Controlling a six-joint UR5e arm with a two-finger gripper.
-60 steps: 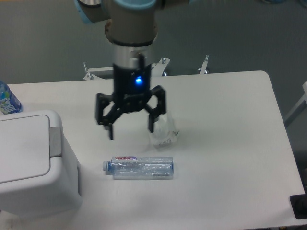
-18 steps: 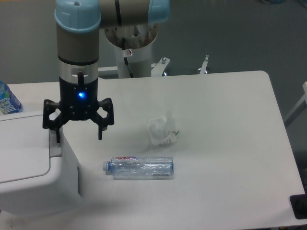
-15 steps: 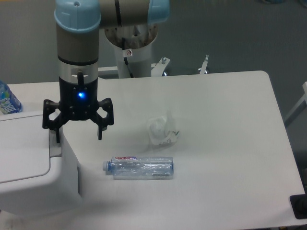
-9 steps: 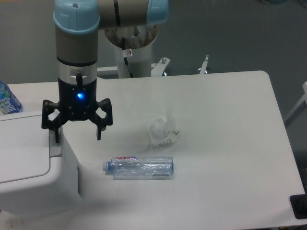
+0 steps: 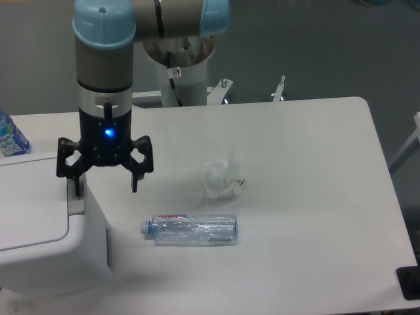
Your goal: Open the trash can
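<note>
The trash can (image 5: pixel 46 230) is a large boxy white bin at the front left of the table, its flat lid down. Its small grey push tab (image 5: pixel 76 200) sits on the right edge of the lid. My gripper (image 5: pixel 105 187) hangs open over the bin's right edge, pointing down, with a blue light on its body. The left finger (image 5: pixel 77 186) stands just above the grey tab and partly hides it; I cannot tell whether it touches. The right finger (image 5: pixel 135 180) hangs over the table beside the bin.
A clear plastic bottle (image 5: pixel 190 230) lies on its side on the white table (image 5: pixel 315 197), right of the bin. A crumpled clear wrapper (image 5: pixel 222 180) lies behind it. A blue-labelled bottle (image 5: pixel 10 136) stands at the far left edge. The robot base (image 5: pixel 180 79) stands at the table's back.
Since 3.3 s ago the gripper has moved left from above the wrapper to over the bin's right edge. Over the last second it has shifted only very slightly left. The lid stays down.
</note>
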